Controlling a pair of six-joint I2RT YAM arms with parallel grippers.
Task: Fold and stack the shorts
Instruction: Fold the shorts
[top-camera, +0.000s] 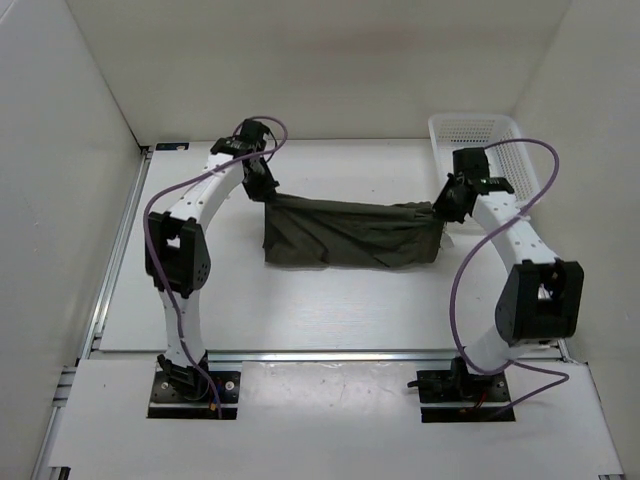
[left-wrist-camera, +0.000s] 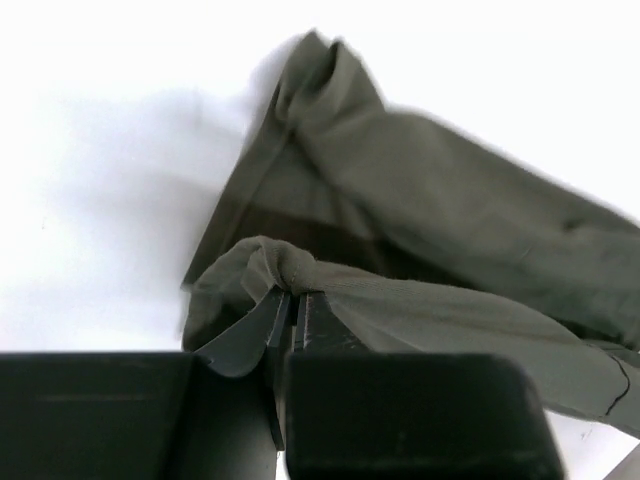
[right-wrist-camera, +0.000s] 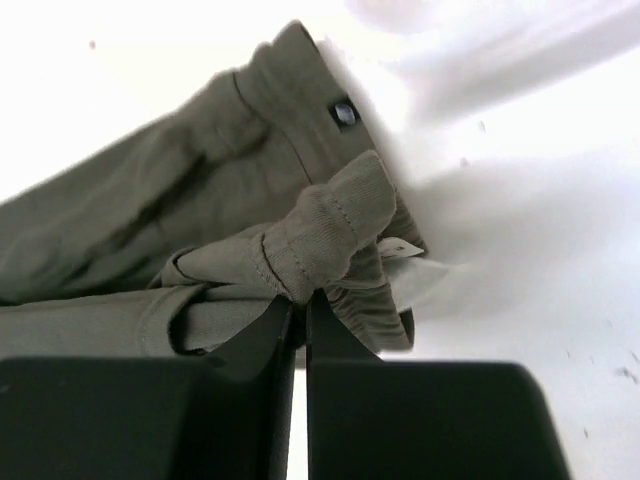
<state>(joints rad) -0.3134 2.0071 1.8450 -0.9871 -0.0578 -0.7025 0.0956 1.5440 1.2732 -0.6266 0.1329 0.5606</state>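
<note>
Here, shorts (top-camera: 350, 235) stretched between left claw (left-wrist-camera: 297, 298) and right claw (right-wrist-camera: 300, 303), each clamped on corner.

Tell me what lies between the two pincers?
The olive shorts span the whole gap in the top view, one end pinched by the left pincer, the other by the right pincer.

The shorts (top-camera: 350, 237) are stretched over the middle of the surface (top-camera: 330, 310) between the left gripper (top-camera: 268, 192) and right gripper (top-camera: 438, 212); a basket (top-camera: 478, 133) is set at the far right corner.
</note>
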